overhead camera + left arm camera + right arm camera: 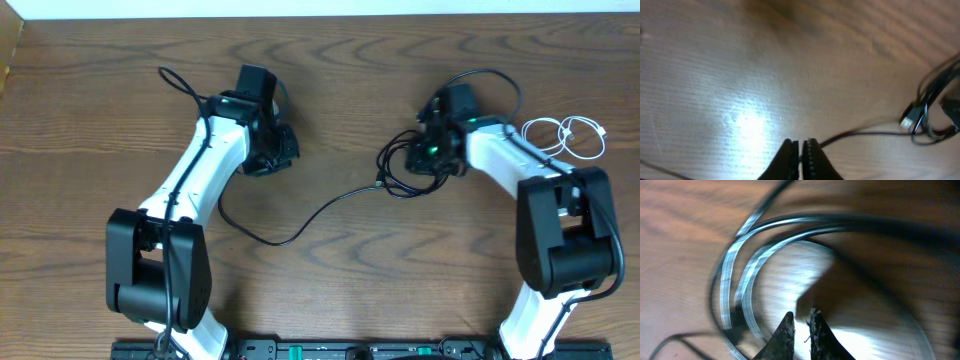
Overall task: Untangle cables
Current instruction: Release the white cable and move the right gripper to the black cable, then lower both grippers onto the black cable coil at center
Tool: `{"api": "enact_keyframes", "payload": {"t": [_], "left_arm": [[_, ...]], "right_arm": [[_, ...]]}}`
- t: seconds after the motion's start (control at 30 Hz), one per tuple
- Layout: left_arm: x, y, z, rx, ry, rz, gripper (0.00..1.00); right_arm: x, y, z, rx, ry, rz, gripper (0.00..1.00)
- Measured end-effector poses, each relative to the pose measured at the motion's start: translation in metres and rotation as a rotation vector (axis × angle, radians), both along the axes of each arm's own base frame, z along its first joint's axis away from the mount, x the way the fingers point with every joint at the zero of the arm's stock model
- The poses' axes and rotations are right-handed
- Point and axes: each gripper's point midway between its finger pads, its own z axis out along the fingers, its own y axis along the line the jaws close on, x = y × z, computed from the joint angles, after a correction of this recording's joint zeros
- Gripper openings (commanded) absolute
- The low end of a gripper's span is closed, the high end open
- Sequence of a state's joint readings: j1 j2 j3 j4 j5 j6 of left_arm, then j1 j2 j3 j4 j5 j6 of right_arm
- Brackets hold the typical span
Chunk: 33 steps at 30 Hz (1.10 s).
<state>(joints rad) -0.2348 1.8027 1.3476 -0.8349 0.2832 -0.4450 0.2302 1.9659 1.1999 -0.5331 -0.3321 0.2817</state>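
Black cables (400, 186) tangled beneath right gripper (801, 316); white cable (575, 135) well apart.
Both jaws nearly closed, right on nothing; unclear whether left gripper (801, 144) holds anything.

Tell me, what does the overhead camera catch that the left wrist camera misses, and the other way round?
Only overhead: the left arm and right arm whole, and a coiled white cable beside the right arm. Only left wrist: a close look at the left pincer, its fingers nearly together, and at a silver plug end. Both: the wooden table, the black cable tangle and one black cable trailing from it.
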Motion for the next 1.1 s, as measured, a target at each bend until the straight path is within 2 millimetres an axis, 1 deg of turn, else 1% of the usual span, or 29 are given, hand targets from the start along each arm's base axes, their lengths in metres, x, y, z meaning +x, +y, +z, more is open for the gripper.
{"api": "enact_keyframes", "payload": {"t": [0.03,0.07,0.13,0.23,0.27,0.3,0.4,0.57,0.63,0.67,0.77,0.83,0.9,1.0,1.1], "left_arm": [[-0.003,-0.002,-0.001,0.002,0.008,-0.008,0.08],[-0.007,-0.003,-0.001,0.005,0.021,-0.013,0.08],[-0.013,-0.004,-0.002,0.011,0.044,-0.019,0.08],[-0.021,-0.002,-0.003,0.020,0.077,-0.020,0.09],[-0.023,-0.001,-0.003,0.022,0.086,-0.020,0.09],[-0.025,0.000,-0.004,0.028,0.093,-0.019,0.09],[-0.030,0.007,-0.005,0.059,0.113,-0.014,0.14],[-0.032,0.022,-0.006,0.089,0.136,0.012,0.17],[-0.033,0.028,-0.007,0.097,0.141,0.014,0.17],[-0.034,0.030,-0.007,0.099,0.145,0.012,0.21],[-0.039,0.039,-0.007,0.109,0.174,0.014,0.22],[-0.041,0.045,-0.007,0.114,0.186,0.022,0.24],[-0.042,0.047,-0.007,0.110,0.190,0.029,0.25],[-0.040,0.042,-0.006,0.067,0.186,0.029,0.25],[-0.031,0.027,-0.003,0.002,0.152,0.022,0.28]], "right_arm": [[-0.004,0.013,0.000,0.006,0.005,0.012,0.02],[-0.005,0.016,0.000,0.009,0.006,0.014,0.01],[-0.012,0.033,0.001,0.018,0.022,0.019,0.01],[-0.019,0.053,0.002,0.031,0.025,0.027,0.01],[-0.021,0.064,0.003,0.041,0.020,0.036,0.01],[-0.021,0.073,0.004,0.054,0.007,0.044,0.01],[-0.016,0.098,0.011,0.094,-0.047,0.060,0.01],[-0.010,0.126,0.022,0.149,-0.121,0.081,0.01],[-0.007,0.134,0.026,0.168,-0.149,0.089,0.01],[-0.007,0.136,0.027,0.171,-0.155,0.090,0.01],[-0.003,0.132,0.029,0.168,-0.152,0.082,0.02],[0.004,0.126,0.035,0.159,-0.148,0.072,0.03],[0.015,0.115,0.044,0.150,-0.153,0.050,0.07],[0.029,0.097,0.053,0.133,-0.151,0.013,0.15],[0.034,0.072,0.049,0.100,-0.125,-0.025,0.26]]}}
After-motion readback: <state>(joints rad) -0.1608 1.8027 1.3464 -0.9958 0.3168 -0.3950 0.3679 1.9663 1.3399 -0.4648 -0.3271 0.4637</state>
